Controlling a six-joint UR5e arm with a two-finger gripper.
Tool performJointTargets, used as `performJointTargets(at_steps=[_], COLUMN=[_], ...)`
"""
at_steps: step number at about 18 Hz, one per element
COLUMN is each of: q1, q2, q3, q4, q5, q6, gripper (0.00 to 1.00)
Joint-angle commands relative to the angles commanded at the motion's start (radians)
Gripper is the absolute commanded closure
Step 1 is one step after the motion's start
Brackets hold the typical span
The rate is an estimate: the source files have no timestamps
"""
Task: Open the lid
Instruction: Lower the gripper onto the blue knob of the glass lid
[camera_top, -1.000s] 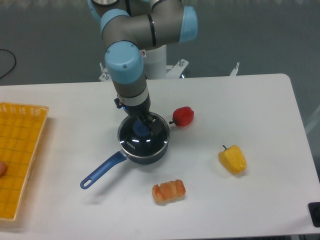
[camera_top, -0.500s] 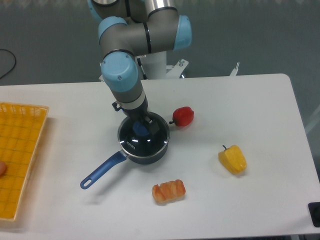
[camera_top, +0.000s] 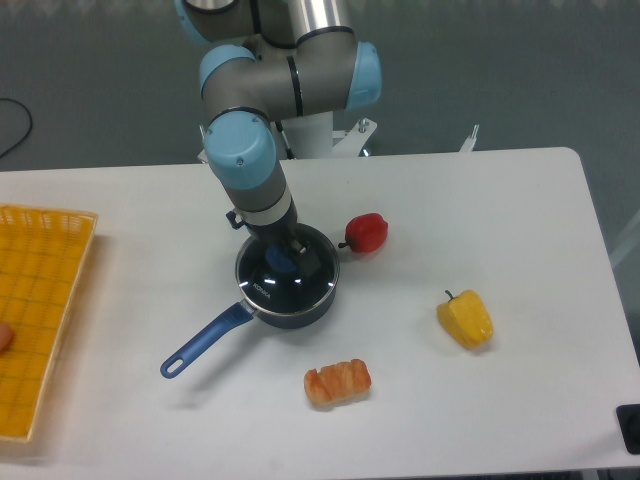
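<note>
The lid (camera_top: 290, 283), a clear glass disc with a thin metal rim, sits flat on the dark blue saucepan (camera_top: 262, 315) near the table's middle. Its blue knob (camera_top: 281, 258) shows at the centre. My gripper (camera_top: 284, 252) comes straight down from above and its dark fingers stand on both sides of the knob. The wrist hides most of the fingers, so I cannot see whether they press on the knob. The pan's long handle (camera_top: 202, 342) points to the lower left.
A red pepper (camera_top: 367, 232) lies just right of the pan. A yellow pepper (camera_top: 465, 318) lies further right. A piece of bread (camera_top: 337, 381) lies in front of the pan. A yellow basket (camera_top: 40, 310) stands at the left edge.
The arm's wrist and elbow have shifted a little to the left over the pan. The lid and the pan have not moved.
</note>
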Motion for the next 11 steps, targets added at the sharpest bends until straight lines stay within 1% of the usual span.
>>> performJointTargets(at_steps=[4, 11], q1=[-0.002, -0.012], q2=[-0.026, -0.025], q3=[0.000, -0.003], q4=[0.002, 0.000], q5=[0.005, 0.006], q6=[-0.005, -0.006], gripper=[0.00, 0.00])
